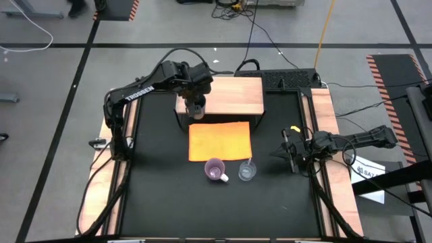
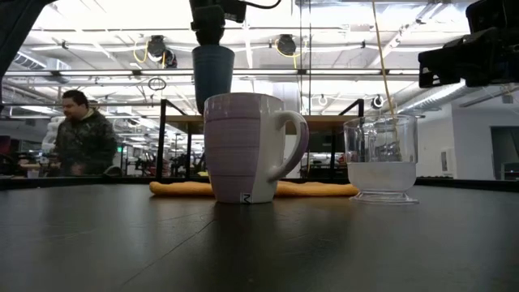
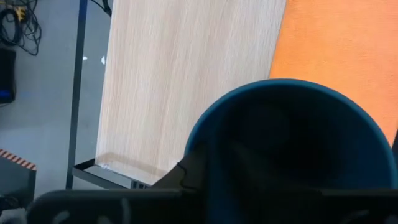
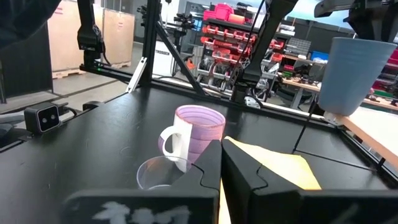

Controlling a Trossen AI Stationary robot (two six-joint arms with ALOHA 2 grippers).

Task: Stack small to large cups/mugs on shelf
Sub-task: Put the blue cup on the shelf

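Above shelf (image 1: 229,94), blue tumbler (image 4: 353,73), jaws hidden overhead

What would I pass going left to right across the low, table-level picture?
A person in the room behind, the dark blue tumbler held up by the left end effector, the lilac mug, the clear cup, the right arm.

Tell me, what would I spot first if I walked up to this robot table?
Probably the dark blue tumbler held up in the air by the left pincer, over the near edge of the wooden shelf. Next, the lilac mug and the clear cup, standing side by side on the black table just in front of the orange sheet.
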